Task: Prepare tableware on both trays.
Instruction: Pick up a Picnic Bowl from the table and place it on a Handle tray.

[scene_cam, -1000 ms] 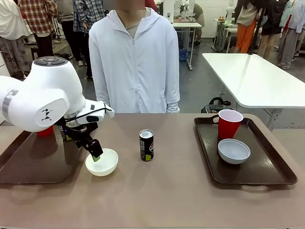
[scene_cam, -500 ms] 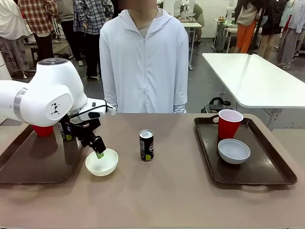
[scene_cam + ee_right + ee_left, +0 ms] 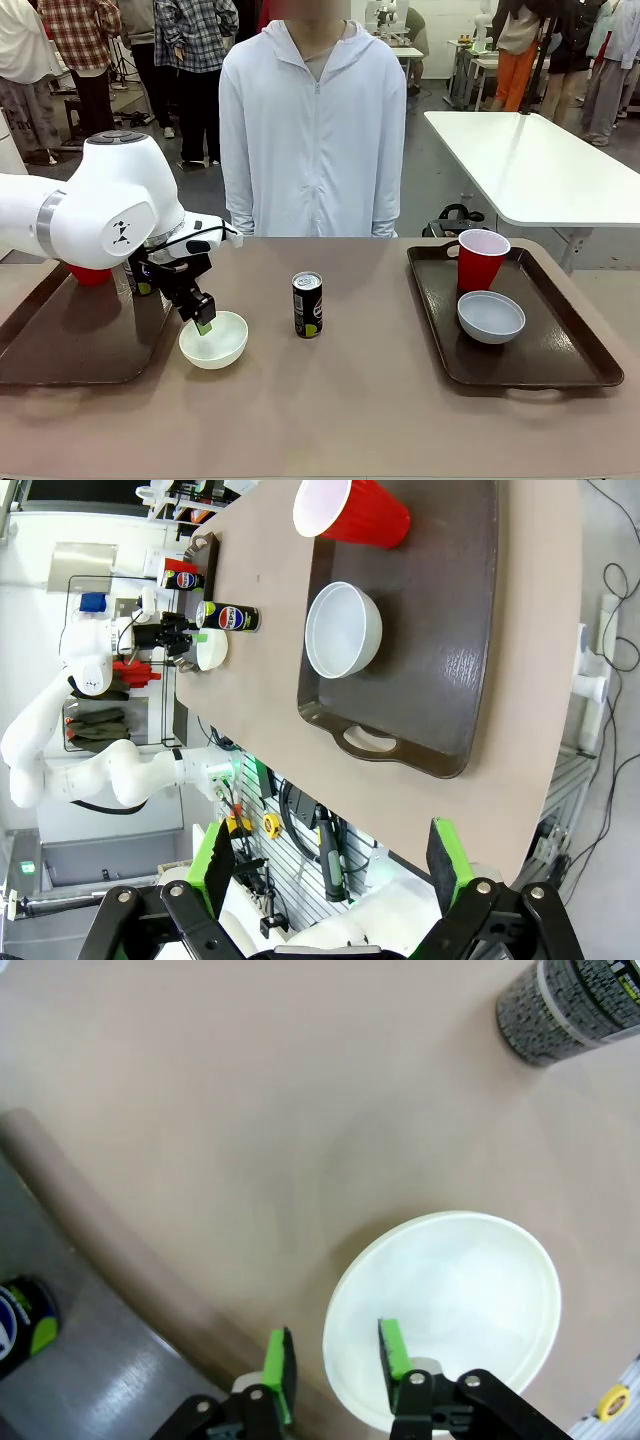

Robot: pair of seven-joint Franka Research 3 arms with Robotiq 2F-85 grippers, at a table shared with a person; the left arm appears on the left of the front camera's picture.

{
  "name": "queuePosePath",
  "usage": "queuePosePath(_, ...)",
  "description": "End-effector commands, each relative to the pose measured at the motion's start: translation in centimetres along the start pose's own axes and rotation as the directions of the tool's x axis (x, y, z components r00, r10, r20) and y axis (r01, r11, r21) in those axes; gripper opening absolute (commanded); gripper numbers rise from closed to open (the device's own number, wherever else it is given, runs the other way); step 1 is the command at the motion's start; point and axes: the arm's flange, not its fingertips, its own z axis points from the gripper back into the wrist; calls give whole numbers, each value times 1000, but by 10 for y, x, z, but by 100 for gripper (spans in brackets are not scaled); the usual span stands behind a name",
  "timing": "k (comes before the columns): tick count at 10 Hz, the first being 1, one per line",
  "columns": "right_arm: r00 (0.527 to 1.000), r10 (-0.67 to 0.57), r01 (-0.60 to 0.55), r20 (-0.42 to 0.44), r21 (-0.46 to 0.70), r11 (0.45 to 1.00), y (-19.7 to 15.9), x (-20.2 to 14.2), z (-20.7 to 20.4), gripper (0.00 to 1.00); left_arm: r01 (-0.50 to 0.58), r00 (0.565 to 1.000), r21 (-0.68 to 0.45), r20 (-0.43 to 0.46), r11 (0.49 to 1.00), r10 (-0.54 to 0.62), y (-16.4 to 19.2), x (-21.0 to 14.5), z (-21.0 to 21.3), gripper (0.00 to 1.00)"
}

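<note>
Closing in on the white bowl (image 3: 213,339), lower left of centre in the front view: the left gripper (image 3: 203,322) straddles the bowl's rim nearest the left tray (image 3: 60,345). In the left wrist view the rim sits between the two green pads (image 3: 278,1372), one pad inside the bowl and one outside. The jaws stand partway closed; whether they already pinch the rim, I cannot tell.

Progress, judged from how things lie:
- Right tray (image 3: 560,350), right side of frame: holds a red cup (image 3: 481,259) and the grey-blue bowl (image 3: 490,316). No can on it.
- Left tray, lower left: a second red cup (image 3: 92,274) and a black can (image 3: 137,278) sit at its far end, both partly hidden behind the arm.
- White bowl stands on the bare table just beside the left tray, not yet on it.
- A second black can (image 3: 307,304) stands upright mid-table, between the trays.

Left to do, likely: bowl onto left tray, mid-table can onto right tray.

Right gripper (image 3: 330,865): fingers spread wide, holding nothing, hanging high off to the side, out of the front view.

Surroundings: a person in a white hooded jacket (image 3: 313,130) stands at the far edge, centre frame, hands out of sight. Nothing lies between bowl and left tray except the tray's raised rim.
</note>
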Motion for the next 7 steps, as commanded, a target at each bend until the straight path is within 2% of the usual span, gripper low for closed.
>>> queuePosePath(1, 1000, -22, 22, 7, -1, 1000, 2, 1, 0, 100, 18, 1000, 0, 7, 1000, -18, 7, 2, 1, 0)
queuePosePath(2, 1000, -22, 22, 7, -1, 1000, 2, 1, 0, 100, 14, 1000, 3, 7, 1000, -14, 8, 2, 3, 2)
queuePosePath(7, 1000, -22, 22, 7, -1, 1000, 2, 1, 0, 100, 19, 1000, 30, -3, 999, -19, 5, -6, 12, 0)
